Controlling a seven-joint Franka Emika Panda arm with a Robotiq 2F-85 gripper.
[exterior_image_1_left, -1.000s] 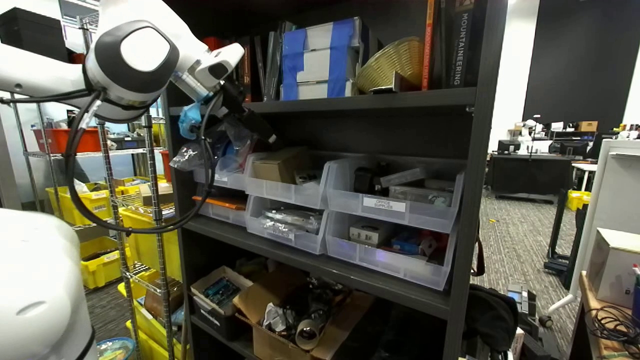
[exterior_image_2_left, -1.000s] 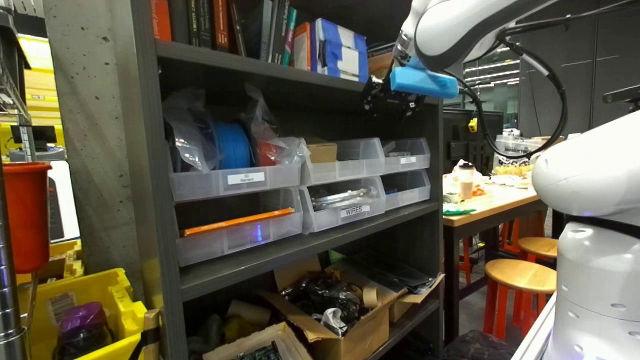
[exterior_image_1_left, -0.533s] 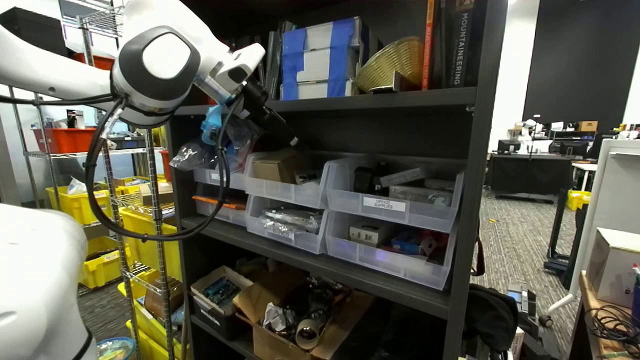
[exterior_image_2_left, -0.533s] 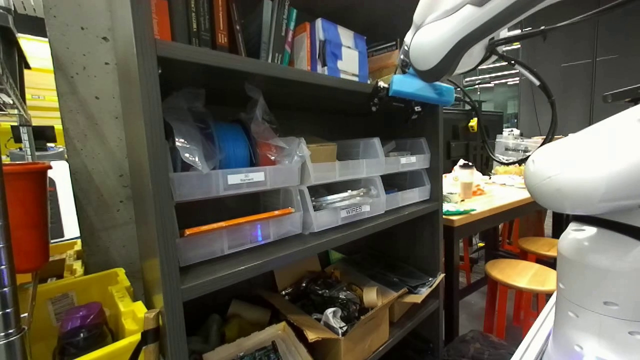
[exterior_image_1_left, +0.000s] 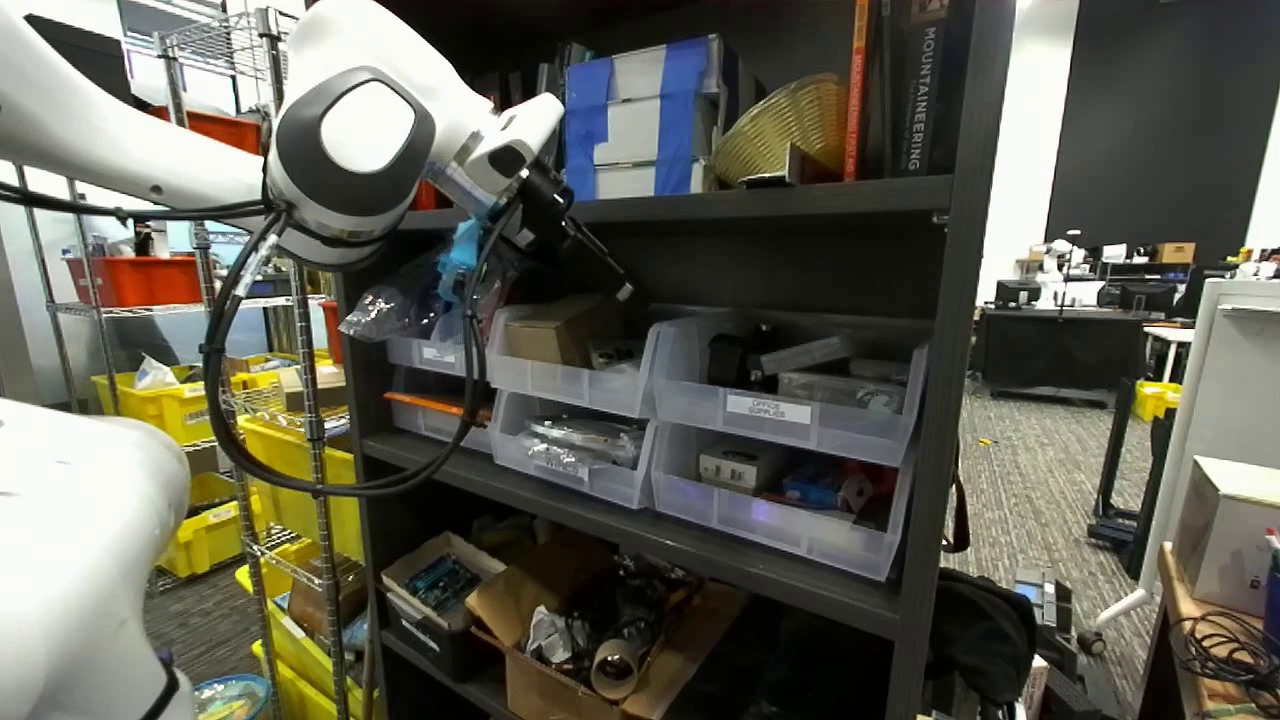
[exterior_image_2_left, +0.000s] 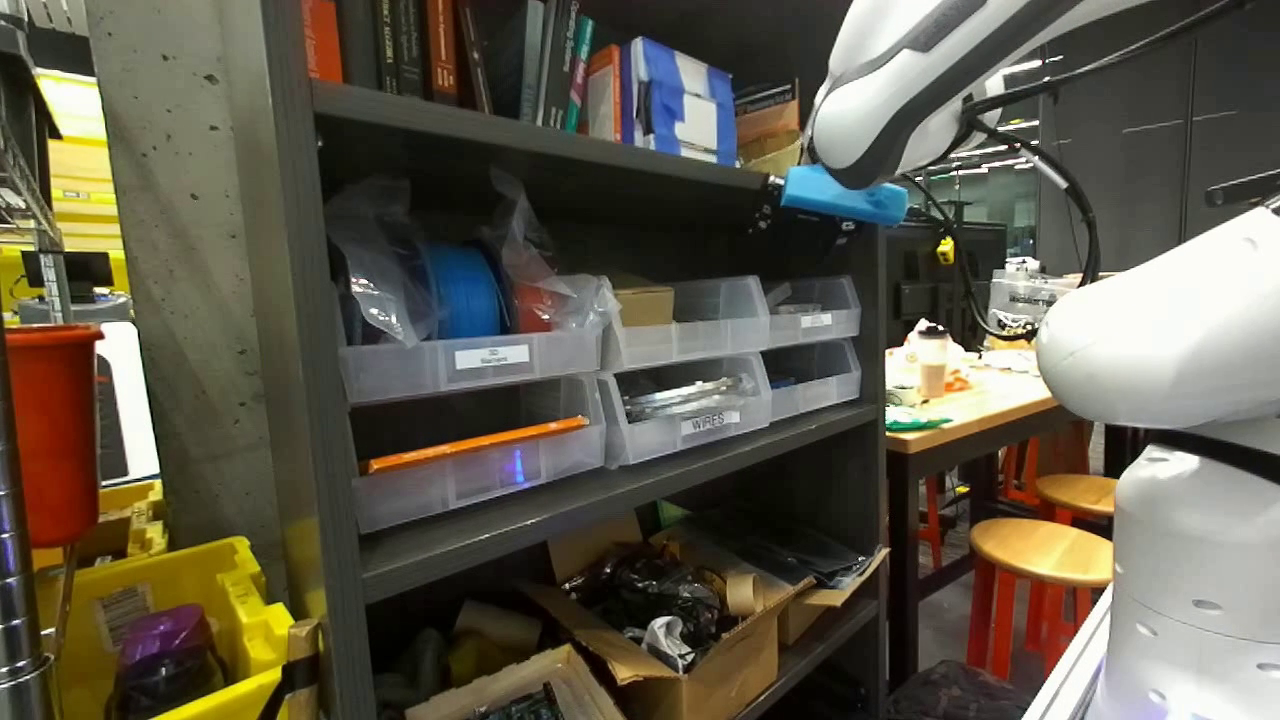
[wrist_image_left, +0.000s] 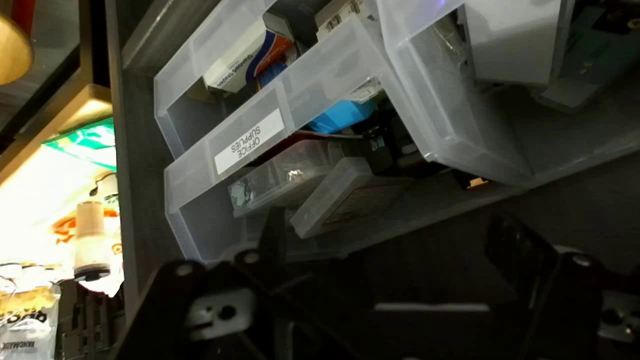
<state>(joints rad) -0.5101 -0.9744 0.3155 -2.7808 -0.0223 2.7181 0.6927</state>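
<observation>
The gripper (wrist_image_left: 392, 236) slants downward at a dark shelf unit (exterior_image_1_left: 958, 300), its two jaws spread well apart; nearest to them in the wrist view, a clear plastic box (wrist_image_left: 345, 195) lies askew, overlapping a longer clear case (wrist_image_left: 280, 175) from this angle; both sit in a translucent bin (wrist_image_left: 310, 100) labelled OFFICE SUPPLIES, in the upper row; just beside it, a neighbouring bin (exterior_image_1_left: 570, 384) holds a brown cardboard box (exterior_image_1_left: 545, 340); underneath, a lower bin (exterior_image_1_left: 780, 520) holds a small white box (exterior_image_1_left: 735, 467); on the shelf above stand taped boxes (exterior_image_1_left: 632, 130) and a woven basket (exterior_image_1_left: 785, 125); farthest off, a wooden bench (exterior_image_2_left: 1000, 395) carries a lidded cup (exterior_image_2_left: 932, 365).
</observation>
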